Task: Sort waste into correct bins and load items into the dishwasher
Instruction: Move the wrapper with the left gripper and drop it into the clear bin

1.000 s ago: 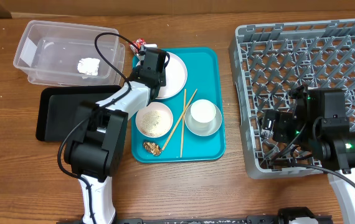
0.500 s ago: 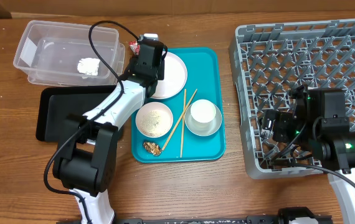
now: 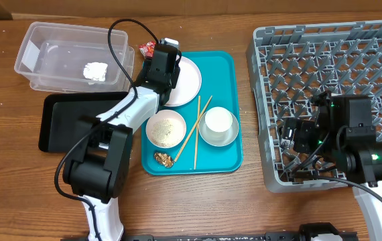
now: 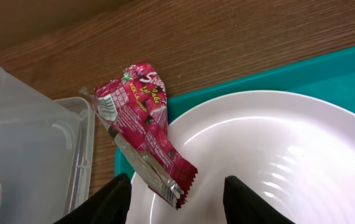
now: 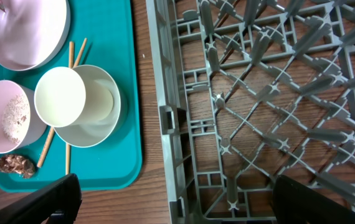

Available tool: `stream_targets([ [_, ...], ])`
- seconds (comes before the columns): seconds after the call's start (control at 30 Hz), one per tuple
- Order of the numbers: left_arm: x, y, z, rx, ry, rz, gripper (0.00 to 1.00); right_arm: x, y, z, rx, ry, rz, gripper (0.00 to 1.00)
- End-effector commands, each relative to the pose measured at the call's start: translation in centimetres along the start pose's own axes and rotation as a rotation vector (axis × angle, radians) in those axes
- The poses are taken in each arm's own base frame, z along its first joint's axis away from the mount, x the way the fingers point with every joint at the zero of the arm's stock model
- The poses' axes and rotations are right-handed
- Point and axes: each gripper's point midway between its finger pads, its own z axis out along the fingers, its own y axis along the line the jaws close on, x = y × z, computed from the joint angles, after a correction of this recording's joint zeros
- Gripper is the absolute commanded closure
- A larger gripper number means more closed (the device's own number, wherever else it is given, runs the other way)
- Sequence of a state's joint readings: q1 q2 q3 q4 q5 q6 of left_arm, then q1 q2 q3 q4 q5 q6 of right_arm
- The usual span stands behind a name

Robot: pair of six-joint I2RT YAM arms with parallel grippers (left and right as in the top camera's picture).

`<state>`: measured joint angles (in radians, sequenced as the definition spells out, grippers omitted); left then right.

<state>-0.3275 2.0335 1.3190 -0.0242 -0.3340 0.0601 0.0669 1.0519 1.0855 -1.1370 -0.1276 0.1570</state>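
**pegboard_sam:** Since a second ago the left gripper (image 4: 177,183) has let go. Its fingers were clamped shut, and now they stand apart, one on either side of the red snack wrapper's (image 4: 141,127) near tip. As far as I can see they're not touching it.

**rackhead:** yep, same read. The wrapper's lying loose at the far-left corner of the teal tray (image 3: 228,157), just beside the clear tub's (image 4: 34,155) rim, with its near end draped over the edge of the white plate (image 4: 277,162). So it's outside the tub.

**pegboard_sam:** What's in the tub then?

**rackhead:** A crumpled paper wad (image 3: 96,70). The black tray (image 3: 67,124) sits right on the tub's near side. Also on the teal tray, near of the plate, there's a rice bowl (image 3: 166,128), a cup (image 3: 218,122) sitting in another bowl, chopsticks (image 3: 196,130) crossed between the two bowls, and a crumpled brown foil wrapper (image 3: 163,159) at the near-left corner.

**pegboard_sam:** And the other arm?

**rackhead:** The right gripper (image 5: 176,186) has its fingers spread wide and holds nothing. It's over the near-left edge of the grey dish rack (image 3: 325,53).
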Motion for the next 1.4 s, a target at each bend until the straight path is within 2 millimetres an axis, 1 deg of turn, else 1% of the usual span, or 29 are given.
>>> stream_targets([
  [0.0,-0.1,0.1,0.6,-0.017,-0.005,0.019,0.5,-0.6,0.5,-0.8,-0.02,-0.035,-0.005,0.0],
  [0.1,0.1,-0.1,1.1,-0.018,-0.005,0.019,0.51,-0.6,0.5,-0.8,-0.02,-0.035,-0.005,0.0],
  [0.23,1.0,-0.4,1.9,-0.019,0.01,0.025,0.5,-0.6,0.5,-0.8,-0.02,-0.035,-0.005,0.0],
  [0.33,1.4,0.2,2.4,-0.06,0.013,0.025,0.5,-0.6,0.5,-0.8,-0.019,-0.035,-0.005,0.0],
  [0.5,0.9,1.3,2.5,-0.121,-0.008,0.013,0.5,-0.6,0.5,-0.8,-0.019,-0.035,-0.005,0.0],
  [0.57,0.7,1.7,2.4,-0.146,-0.018,0.007,0.53,-0.6,0.5,-0.8,-0.019,-0.035,-0.005,0.0],
  [0.87,0.6,1.7,2.4,-0.148,-0.019,0.006,0.55,-0.6,0.5,-0.8,-0.019,-0.035,-0.005,0.0],
  [0.93,0.6,1.7,2.4,-0.148,-0.019,0.006,0.62,-0.6,0.5,-0.8,-0.019,-0.035,-0.005,0.0],
  [1.07,0.8,1.7,2.4,-0.148,-0.014,0.009,0.82,-0.6,0.5,-0.8,-0.019,-0.034,-0.005,0.0],
  [1.13,0.8,1.7,2.4,-0.148,-0.012,0.009,0.96,-0.6,0.5,-0.8,-0.019,-0.034,-0.005,0.0],
  [1.27,0.7,1.6,2.4,-0.149,-0.014,0.011,0.96,-0.6,0.5,-0.8,-0.019,-0.034,-0.004,0.0],
  [1.37,0.2,2.0,1.7,-0.185,-0.026,0.012,0.96,-0.6,0.5,-0.8,-0.019,-0.034,-0.004,0.0],
])
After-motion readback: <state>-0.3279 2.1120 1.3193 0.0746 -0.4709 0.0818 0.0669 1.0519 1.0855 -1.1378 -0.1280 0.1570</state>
